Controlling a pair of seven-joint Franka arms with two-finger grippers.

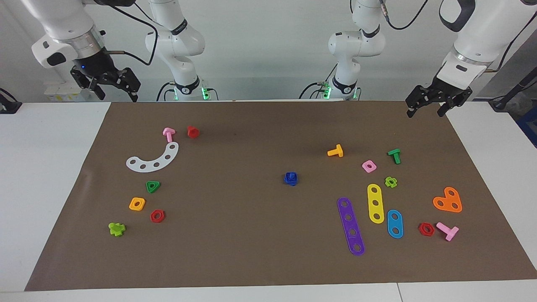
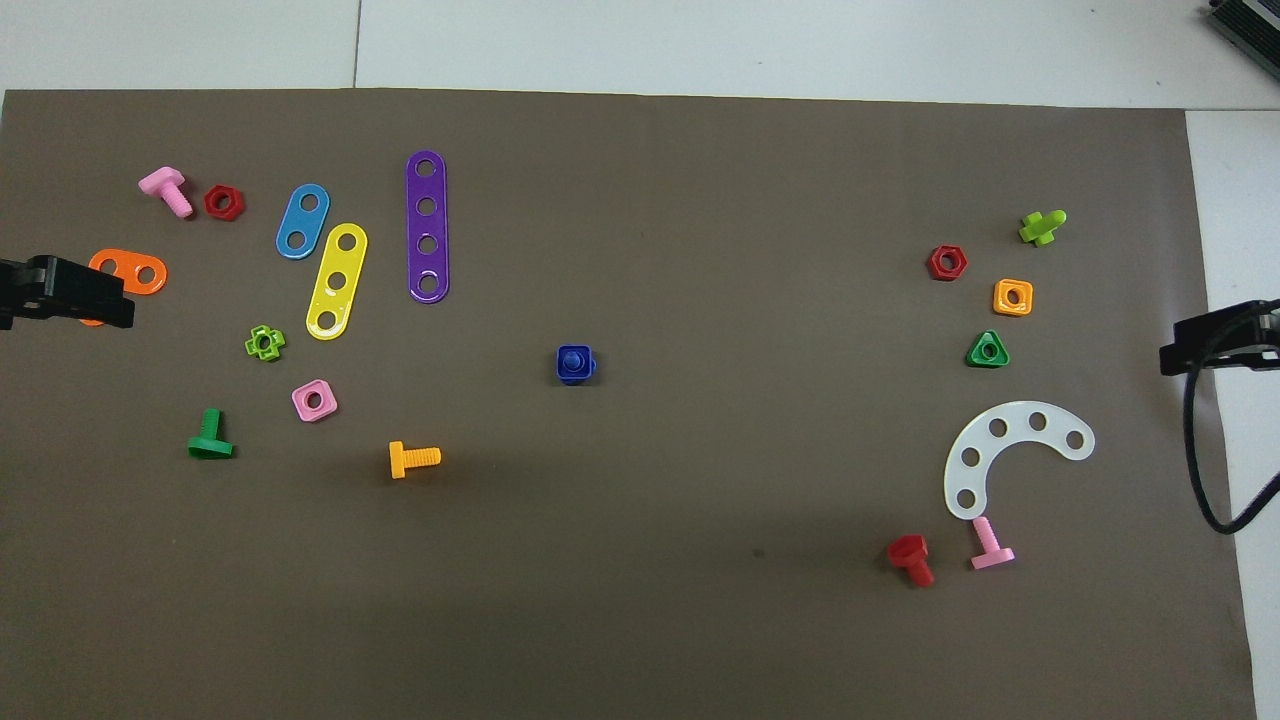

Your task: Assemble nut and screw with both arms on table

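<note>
Both task parts already joined, by the look of it: nut (image 1: 290,179) and screw (image 1: 290,175) together as one dark-blue piece near the middle of the brown mat (image 1: 260,251), well apart from every edge and corner. Seen from overhead as a squarish blue body with a round stub in its centre; not possible to tell how deep the thread sits. No gripper on it or near it.

Left gripper (image 1: 427,107) up in the air over the mat about midway between its long edges, toward the left arm's end of the table, fingers spread, holding nothing. Right gripper (image 1: 112,89) also raised, by the middle of the mat's short edge at the right arm's end, fingers spread, holding nothing.

Judged from this: assembly done and set down, both arms pulled away. Little or nothing left, maybe only going to rest. Other coloured bolts, nuts and plates lying loose toward both short edges, untouched.
</note>
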